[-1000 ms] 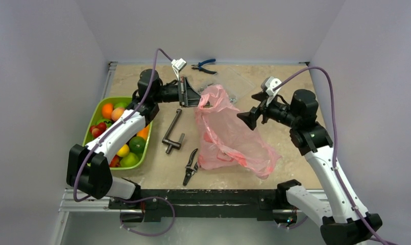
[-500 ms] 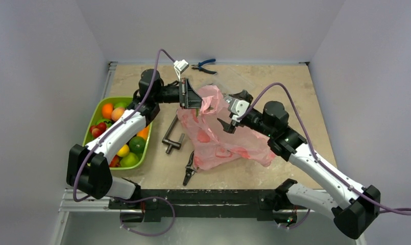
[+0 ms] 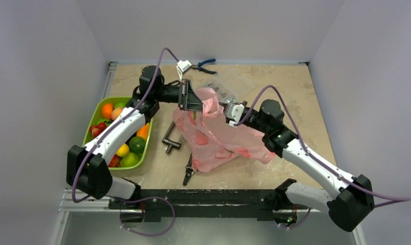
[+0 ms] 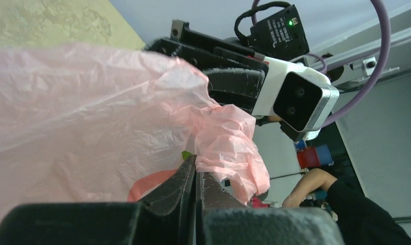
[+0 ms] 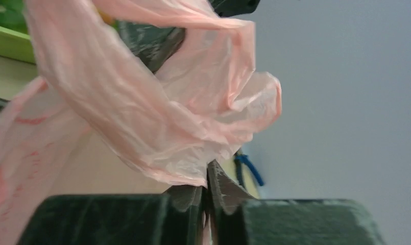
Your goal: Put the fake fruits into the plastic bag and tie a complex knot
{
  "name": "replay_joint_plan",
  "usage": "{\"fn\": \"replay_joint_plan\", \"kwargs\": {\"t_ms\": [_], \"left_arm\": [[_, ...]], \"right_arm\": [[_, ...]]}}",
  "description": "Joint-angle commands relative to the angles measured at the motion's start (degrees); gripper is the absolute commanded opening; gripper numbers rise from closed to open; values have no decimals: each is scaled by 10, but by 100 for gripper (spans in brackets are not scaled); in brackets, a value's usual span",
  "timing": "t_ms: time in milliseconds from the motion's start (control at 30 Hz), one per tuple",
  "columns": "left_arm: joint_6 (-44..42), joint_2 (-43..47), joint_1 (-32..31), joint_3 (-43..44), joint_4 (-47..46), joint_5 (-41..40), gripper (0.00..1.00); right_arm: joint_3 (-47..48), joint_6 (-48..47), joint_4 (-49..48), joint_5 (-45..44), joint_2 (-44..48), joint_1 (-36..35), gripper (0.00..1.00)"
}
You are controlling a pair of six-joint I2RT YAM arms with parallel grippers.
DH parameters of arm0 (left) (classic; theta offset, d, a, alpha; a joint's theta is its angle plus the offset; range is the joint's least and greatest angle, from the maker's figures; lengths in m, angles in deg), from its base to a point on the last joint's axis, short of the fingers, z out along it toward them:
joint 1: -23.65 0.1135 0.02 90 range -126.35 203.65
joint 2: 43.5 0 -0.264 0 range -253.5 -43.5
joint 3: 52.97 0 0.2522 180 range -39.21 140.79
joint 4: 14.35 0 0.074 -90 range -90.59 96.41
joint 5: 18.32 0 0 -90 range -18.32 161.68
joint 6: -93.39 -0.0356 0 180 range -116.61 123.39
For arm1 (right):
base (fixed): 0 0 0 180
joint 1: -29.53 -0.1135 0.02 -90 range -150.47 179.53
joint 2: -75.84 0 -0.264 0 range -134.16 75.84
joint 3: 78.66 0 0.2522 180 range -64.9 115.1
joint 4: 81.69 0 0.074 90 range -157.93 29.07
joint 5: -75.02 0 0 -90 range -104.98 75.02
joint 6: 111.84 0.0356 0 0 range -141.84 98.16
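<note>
Pinches a fold of the plastic bag [image 4: 91,102] between the left fingers [image 4: 177,186], pressed shut on the pink film. Pinches a second bunch of the same film between the right fingers [image 5: 226,190], also closed on it. Holds both folds lifted at the top of the bag: the left one toward the tray [image 3: 113,99], the right one away from it. Leaves the body of the bag slumped on the bench [image 3: 295,87], just right of the tray. Shows the fake fruits [image 3: 137,145] heaped in the tray; cannot tell whether a small green spot behind the film is one. Looks early: filling not done, no knot made.
</note>
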State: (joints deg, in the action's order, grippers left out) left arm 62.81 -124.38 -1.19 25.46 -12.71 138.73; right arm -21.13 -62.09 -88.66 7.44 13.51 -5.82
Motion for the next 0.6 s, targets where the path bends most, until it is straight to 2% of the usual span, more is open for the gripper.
{"fn": "replay_joint_plan", "kwargs": {"t_ms": [0,67,133,267,333,400,500,567], "left_arm": [[-213,12,58,116,243,-8,0],[-331,10,85,168,359,-59,0],[-375,11,105,180,401,-100,0],[-481,2,119,189,491,-101,0],[-530,-2,130,185,524,-91,0],[-602,-25,141,201,596,-63,0],[-729,-43,145,223,692,-20,0],[-760,-50,142,230,720,12,0]], "right_arm": [[79,-17,177,142,60,33,0],[92,-32,262,149,75,41,0],[119,-26,348,167,69,59,0],[197,-11,510,247,19,144,0],[234,-14,571,287,-5,181,0],[267,-10,622,325,-28,211,0],[304,-9,682,368,-57,221,0],[311,19,692,401,-70,221,0]]}}
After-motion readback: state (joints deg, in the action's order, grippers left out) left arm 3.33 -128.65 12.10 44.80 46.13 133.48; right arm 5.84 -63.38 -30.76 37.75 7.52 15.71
